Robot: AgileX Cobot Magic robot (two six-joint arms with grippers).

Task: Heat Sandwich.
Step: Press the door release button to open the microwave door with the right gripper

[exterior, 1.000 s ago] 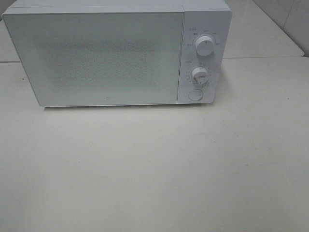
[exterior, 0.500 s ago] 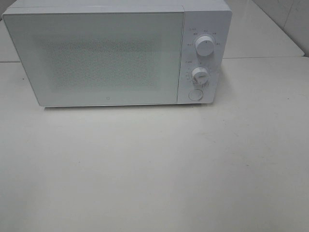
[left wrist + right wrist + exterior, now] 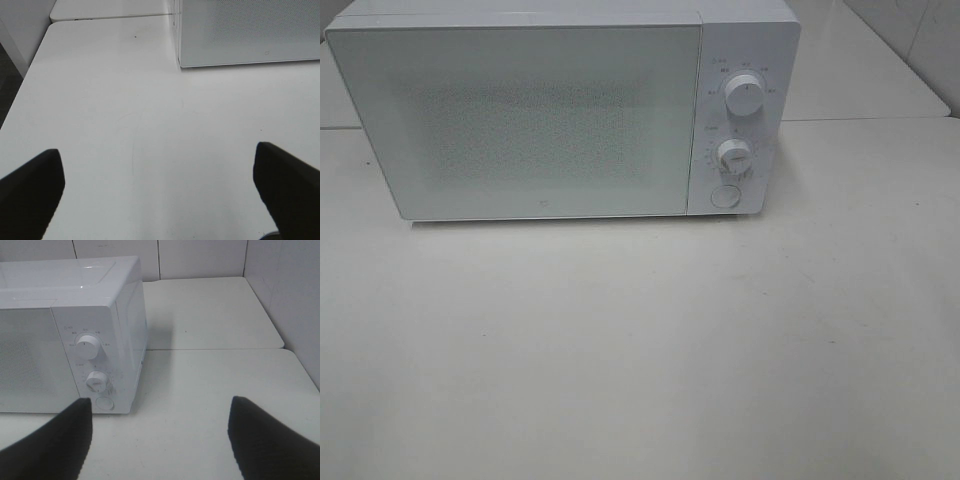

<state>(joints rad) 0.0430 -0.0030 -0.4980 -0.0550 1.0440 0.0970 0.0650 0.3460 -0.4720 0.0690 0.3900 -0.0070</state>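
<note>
Only the shut microwave (image 3: 560, 115) shows; its speckled front seems opaque, hiding whatever is inside. The left gripper (image 3: 155, 152) and right gripper (image 3: 161, 401) both gape wide, holding nothing.

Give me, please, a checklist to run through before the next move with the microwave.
1. Door open for loading: not ok, it is shut.
2. Sandwich located: cannot tell, none shows in any view.
3. Left end effector open and empty: ok.
4. Right end effector open and empty: ok.
5. Table before the door free of obstacles: ok.
6. Knobs set for heating: cannot tell, the marks are too small.
</note>
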